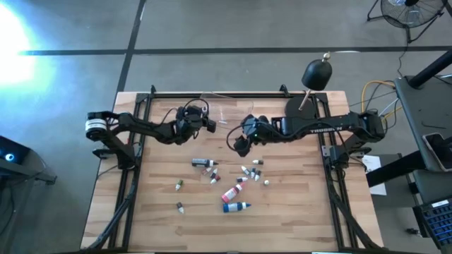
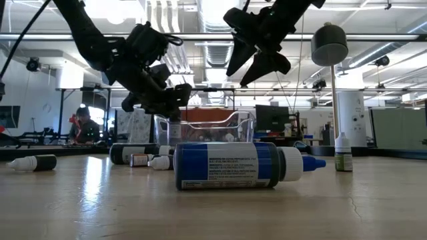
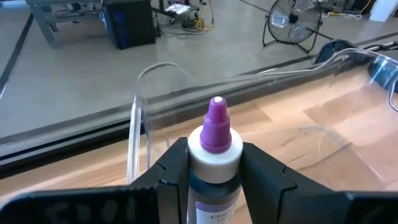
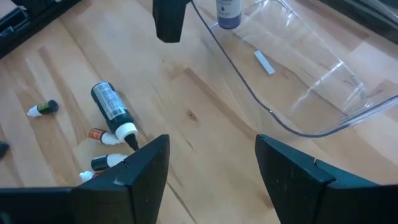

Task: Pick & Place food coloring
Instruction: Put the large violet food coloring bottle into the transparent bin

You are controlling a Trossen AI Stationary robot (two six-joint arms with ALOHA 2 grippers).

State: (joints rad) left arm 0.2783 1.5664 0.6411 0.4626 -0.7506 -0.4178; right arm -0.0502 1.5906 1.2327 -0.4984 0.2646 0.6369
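Observation:
A bottle of food coloring (image 3: pixel 215 134) with a purple tip, a white cap and a dark body sits between the fingers of my left gripper (image 3: pixel 214 160), at the rim of the clear plastic tub (image 3: pixel 139 93) near the table's far middle. The right wrist view shows the same bottle (image 4: pixel 228 12) over the tub (image 4: pixel 311 121). My right gripper (image 1: pixel 242 147) hangs open above the table, just right of the tub, with nothing between its fingers (image 4: pixel 146 165). Several more bottles (image 1: pixel 227 180) lie loose on the wood at mid-table, among them a blue one (image 2: pixel 230 165) on its side. My left gripper pinches the bottle between its two fingers at the white cap and the top of the body (image 3: pixel 214 167). The bottle stands upright across the fingers, purple tip pointing up. It is lifted clear of the table, beside the tub's rim.
A dark bottle (image 4: pixel 112 107) and small ones lie between the grippers and the near edge. One small bottle (image 2: pixel 343 153) stands upright at the right. A black dome on a stalk (image 1: pixel 317 73) stands at the far right corner. Black frame rails (image 1: pixel 134 152) run along both table sides.

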